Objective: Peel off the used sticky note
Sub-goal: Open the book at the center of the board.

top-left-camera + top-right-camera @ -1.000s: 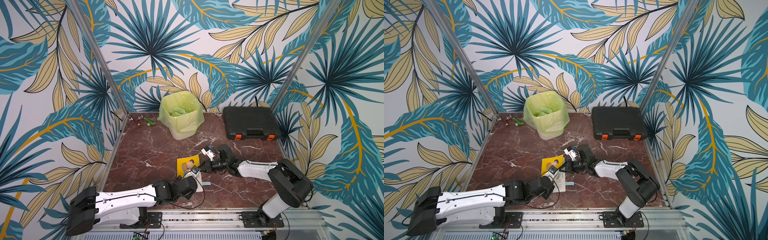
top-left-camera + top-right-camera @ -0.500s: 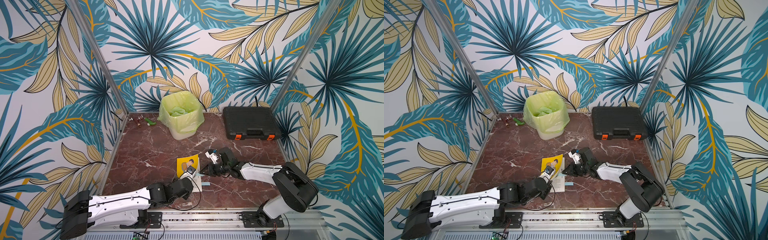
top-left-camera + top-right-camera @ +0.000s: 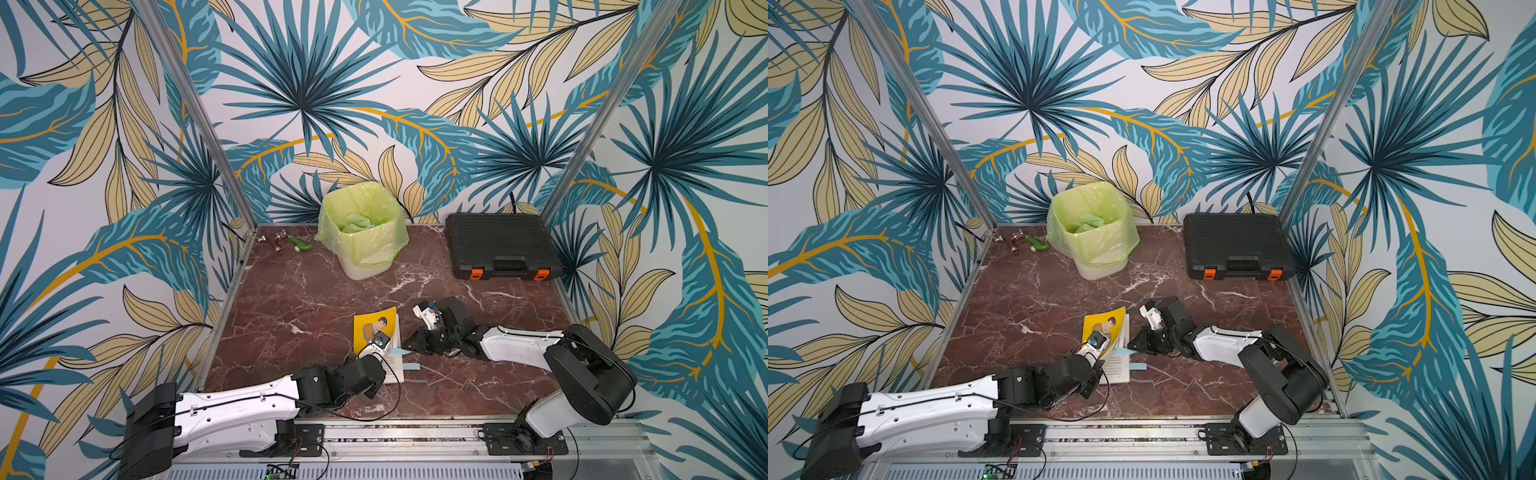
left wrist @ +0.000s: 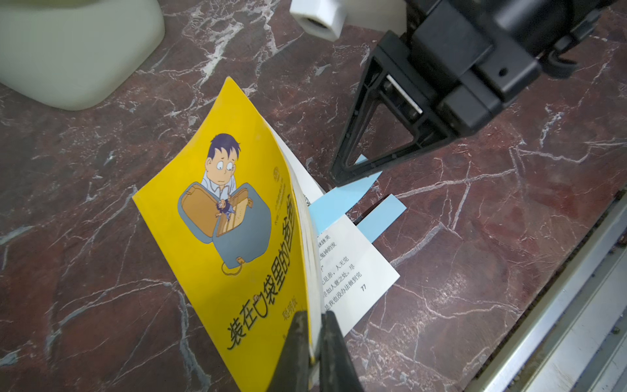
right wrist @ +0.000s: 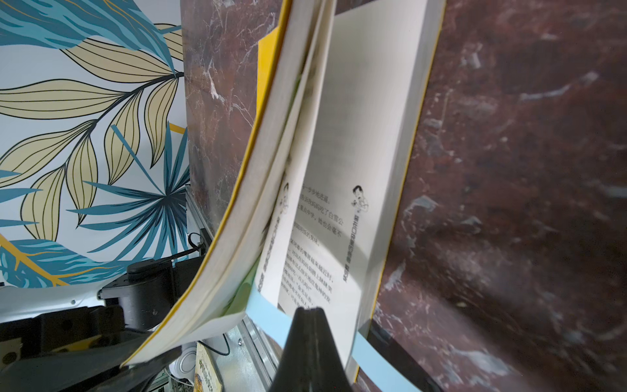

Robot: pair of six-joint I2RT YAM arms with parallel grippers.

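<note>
A yellow-covered book (image 3: 371,326) lies near the front of the marble table (image 3: 291,299). My left gripper (image 4: 314,317) is shut on the cover and some pages, holding them raised off the lower pages (image 4: 353,271). A light blue sticky note (image 4: 342,200) sticks out from the open page's edge, and my right gripper (image 4: 339,178) is shut beside its free end. In the right wrist view the blue sticky note (image 5: 268,314) runs behind the right gripper (image 5: 308,310). A second blue strip (image 4: 381,217) pokes out lower down. Both top views show the right gripper (image 3: 1133,345) low beside the book (image 3: 1104,328).
A white bin lined with a green bag (image 3: 361,232) stands at the back. To its right lies a black case (image 3: 500,245). Small fittings (image 3: 286,243) lie in the back left corner. A metal rail (image 3: 415,432) runs along the table's front edge.
My right gripper has come down and slightly toward the front, to the book's page edge. The left arm has shifted a little while still holding the cover up.
</note>
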